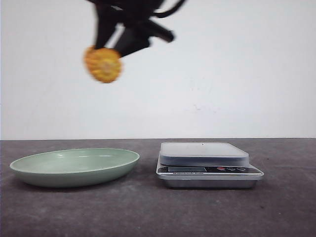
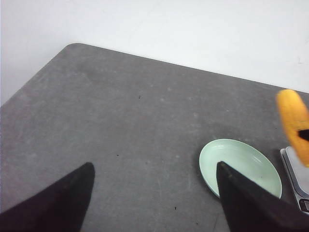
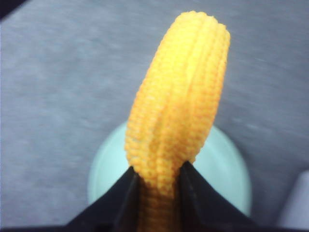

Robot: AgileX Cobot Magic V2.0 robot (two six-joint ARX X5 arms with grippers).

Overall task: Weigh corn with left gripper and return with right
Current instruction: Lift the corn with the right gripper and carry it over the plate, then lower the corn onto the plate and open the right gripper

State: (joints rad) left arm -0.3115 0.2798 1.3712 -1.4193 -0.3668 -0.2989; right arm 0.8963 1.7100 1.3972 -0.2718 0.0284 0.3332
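The corn, a stubby yellow-orange cob, hangs high in the air above the pale green plate. My right gripper is shut on it. In the right wrist view the fingers pinch the cob's lower end and the corn sticks out over the plate below. My left gripper is open and empty over bare table, left of the plate. The corn shows at that view's edge. The left gripper does not show in the front view.
A silver digital scale with an empty platform stands right of the plate; its corner shows in the left wrist view and the right wrist view. The dark grey table ends at a white wall behind.
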